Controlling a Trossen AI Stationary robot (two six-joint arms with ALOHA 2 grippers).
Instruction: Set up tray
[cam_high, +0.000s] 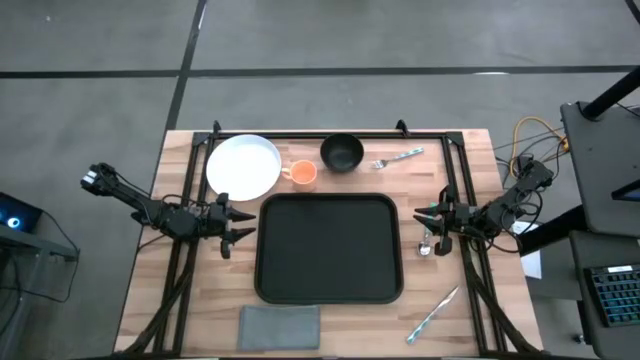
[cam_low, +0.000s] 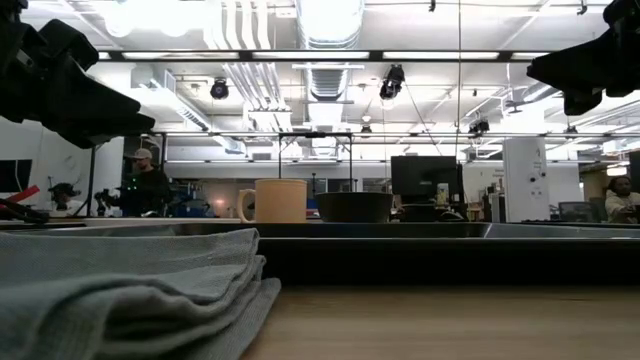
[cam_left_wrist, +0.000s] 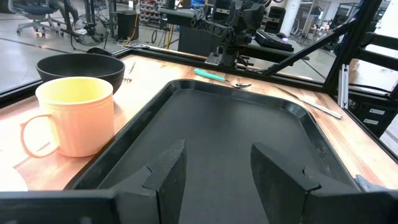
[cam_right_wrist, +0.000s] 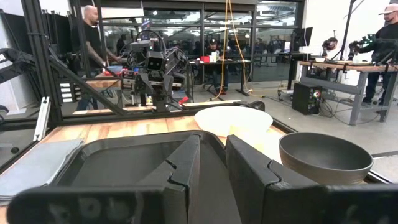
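The black tray (cam_high: 330, 248) lies at the table's middle, its rim (cam_low: 420, 245) crossing the low view. My left gripper (cam_high: 243, 222) hovers open just off the tray's left edge, its fingers (cam_left_wrist: 217, 152) pointing across the tray. My right gripper (cam_high: 420, 219) hovers off the right edge, open by a narrow gap (cam_right_wrist: 212, 149). Beyond the tray's far edge stand a white plate (cam_high: 243, 165), an orange cup (cam_high: 302, 173), a black bowl (cam_high: 341, 152) and a fork (cam_high: 398, 157). A spoon (cam_high: 425, 243) lies below my right gripper. A knife (cam_high: 433, 313) lies near the right corner.
A folded grey cloth (cam_high: 279, 326) lies at the near edge, in front of the tray, and fills the low view's left (cam_low: 130, 290). Dark frame rails run along the table's left, right and far sides. People stand in the room beyond the table.
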